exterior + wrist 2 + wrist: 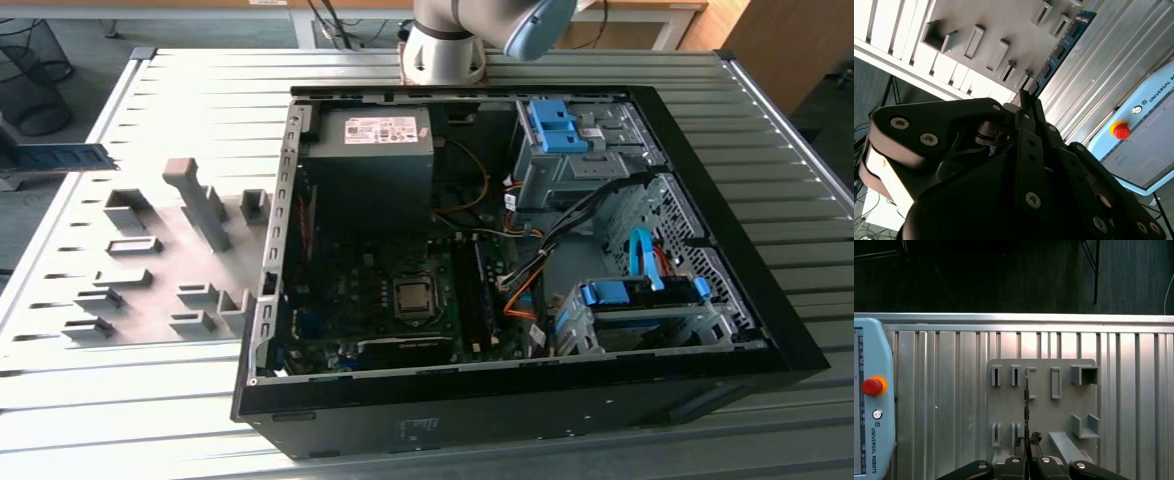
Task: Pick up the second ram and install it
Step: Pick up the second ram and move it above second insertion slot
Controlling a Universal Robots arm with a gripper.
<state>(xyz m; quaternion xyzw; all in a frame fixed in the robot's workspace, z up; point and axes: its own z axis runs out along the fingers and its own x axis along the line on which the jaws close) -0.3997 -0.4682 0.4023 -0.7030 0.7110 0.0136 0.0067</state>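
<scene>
My gripper is shut on one end of the second ram, a thin blue-green stick with a row of dark chips that reaches out past the fingertips. In the first wrist view the ram is seen edge-on, rising from the gripper over the gray fixture plate. In the exterior view the ram hangs in the air at the far left, lifted off the fixture plate and well away from the open computer case. The dark green motherboard lies inside that case.
Gray fixture blocks stand up from the plate. A teach pendant with a red stop button lies on the ribbed metal table. Inside the case are a power supply, cables and blue drive cages. The arm's base stands behind the case.
</scene>
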